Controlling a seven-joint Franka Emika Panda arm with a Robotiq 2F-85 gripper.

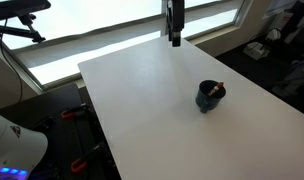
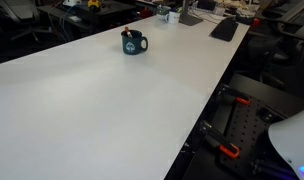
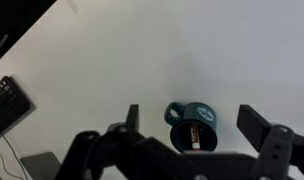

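Observation:
A dark blue mug (image 1: 210, 96) stands upright on the white table (image 1: 142, 100), with a red and white stick-like thing inside it. It shows in both exterior views, far back on the table in the exterior view (image 2: 133, 42). In the wrist view the mug (image 3: 195, 124) lies below, between the two fingers, its handle pointing left. My gripper (image 3: 192, 122) is open and empty, held well above the table. In an exterior view only its lower part (image 1: 174, 22) shows at the top edge, above the table's far side.
A keyboard (image 2: 225, 28) and small items lie at the far end of the table. A keyboard (image 3: 7, 105) and cable show at the wrist view's left. Windows run behind the table (image 1: 92, 40). Red-handled tools (image 2: 227, 150) are on a black stand beside the table.

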